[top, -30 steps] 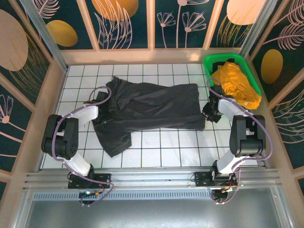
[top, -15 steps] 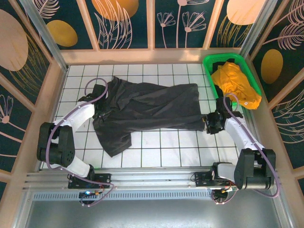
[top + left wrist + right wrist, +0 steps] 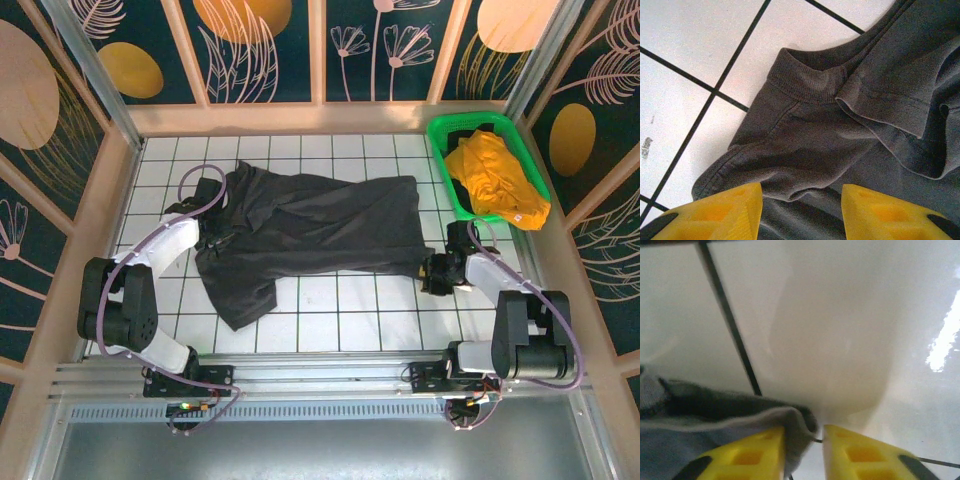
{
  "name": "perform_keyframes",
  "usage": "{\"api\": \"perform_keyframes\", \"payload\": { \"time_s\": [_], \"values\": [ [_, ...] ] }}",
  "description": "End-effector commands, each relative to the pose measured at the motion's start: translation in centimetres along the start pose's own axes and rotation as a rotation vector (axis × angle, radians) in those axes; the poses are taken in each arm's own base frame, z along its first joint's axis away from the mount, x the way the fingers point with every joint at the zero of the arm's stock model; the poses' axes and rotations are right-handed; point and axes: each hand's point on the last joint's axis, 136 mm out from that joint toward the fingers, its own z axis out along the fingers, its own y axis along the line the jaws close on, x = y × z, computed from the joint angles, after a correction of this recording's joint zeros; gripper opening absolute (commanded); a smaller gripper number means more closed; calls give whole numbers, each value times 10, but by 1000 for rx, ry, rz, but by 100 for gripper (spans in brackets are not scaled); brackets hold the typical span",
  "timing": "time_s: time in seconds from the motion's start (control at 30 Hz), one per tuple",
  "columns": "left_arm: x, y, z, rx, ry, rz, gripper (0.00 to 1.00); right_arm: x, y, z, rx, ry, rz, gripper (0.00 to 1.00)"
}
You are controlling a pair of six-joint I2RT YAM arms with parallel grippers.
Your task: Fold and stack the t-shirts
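Observation:
The dark charcoal t-shirt [image 3: 310, 225] lies spread and rumpled across the white tiles, one sleeve trailing toward the near left. My left gripper [image 3: 212, 238] stands open over its left end; in the left wrist view the collar and a fold of the dark t-shirt [image 3: 805, 145] lie between and beyond the left gripper [image 3: 801, 200]. My right gripper [image 3: 430, 275] sits at the shirt's near right corner. In the right wrist view the right gripper [image 3: 804, 432] has narrow jaws around the hem corner of the dark t-shirt [image 3: 715, 405], with a slit left beside one finger. The orange-yellow t-shirt [image 3: 495, 175] is bunched in the basket.
A green plastic basket [image 3: 470, 118] stands at the far right corner. Wooden rails and patterned panels wall in the tiled floor [image 3: 340, 320] on three sides. A metal rail carrying the arm bases runs along the near edge.
The right arm swung from beside the basket down to the shirt's near right corner, and its jaws are now closing around the hem. The left arm rose a little over the shirt's left end.

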Motion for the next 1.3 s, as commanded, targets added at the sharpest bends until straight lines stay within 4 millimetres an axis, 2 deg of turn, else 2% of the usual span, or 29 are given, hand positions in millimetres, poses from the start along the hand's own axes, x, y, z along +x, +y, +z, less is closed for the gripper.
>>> {"api": "perform_keyframes", "payload": {
  "time_s": [0.0,0.07,0.2,0.33,0.5,0.63,0.77,0.9,1.0,1.13,1.27],
  "values": [
    [-7,2,-10,6,-16,-20,46,-8,9,-9,-30,-54,-28,9],
    [-6,2,-9,4,-15,-20,46,-13,13,-22,-28,-101,-89,0],
    [1,7,-4,-9,5,-27,46,-33,11,-49,35,-229,-245,0],
    [7,15,-1,-18,27,-57,46,-56,-11,-59,132,-298,-320,0],
    [21,32,3,-49,64,-83,46,-73,-25,-42,180,-278,-318,0],
    [32,40,3,-64,93,-81,48,-78,-13,-42,160,-300,-342,0],
    [55,24,7,72,181,-31,50,-82,-2,-43,163,-309,-385,0],
    [79,27,6,110,257,8,48,-82,5,-39,159,-289,-412,0],
    [85,25,1,157,249,8,50,-81,8,-37,150,-278,-416,0],
    [91,18,7,199,268,2,54,-80,7,-34,150,-264,-417,0],
    [97,12,18,230,288,-14,48,-79,8,-34,146,-261,-422,0]
  ]
}}
